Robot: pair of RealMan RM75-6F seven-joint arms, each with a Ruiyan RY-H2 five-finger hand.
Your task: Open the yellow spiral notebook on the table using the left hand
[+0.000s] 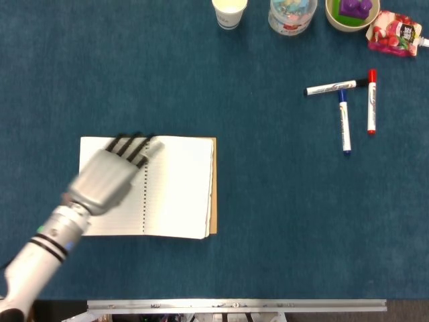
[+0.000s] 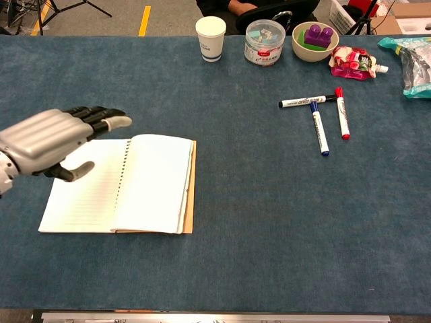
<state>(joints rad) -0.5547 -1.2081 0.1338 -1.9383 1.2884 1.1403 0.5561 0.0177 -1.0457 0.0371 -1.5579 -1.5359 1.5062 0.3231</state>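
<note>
Notebook (image 1: 175, 186) pages lie open and flat on the blue table (image 1: 268, 201), the spiral binding running down the middle and a tan cover edge showing along the right side. The left hand (image 1: 107, 176) hangs over the left page, blurred in the head view, with its dark fingers (image 1: 131, 144) pointing toward the page's far edge near the top of the spiral. In the chest view the left hand (image 2: 47, 138) sits raised above the notebook (image 2: 151, 185) at its upper left corner, palm down, fingers held side by side and lightly bent, thumb hanging apart beneath them, nothing in its grasp. The lined left page is bare below it.

Well apart at the far right, three markers lie close together: a black marker (image 1: 334, 87) lying crosswise, a blue marker (image 1: 344, 122) and a red marker (image 1: 371, 102) lying roughly parallel. Along the far edge stand a white paper cup (image 2: 211, 29), a clear plastic jar (image 2: 264, 42) and a bowl (image 2: 315, 48) holding a purple block (image 2: 317, 35). Just beside the bowl lies a red and white snack packet (image 2: 353, 62), and a clear bag (image 2: 412, 57) rests at the right edge in the chest view. The right hand shows in neither view.
</note>
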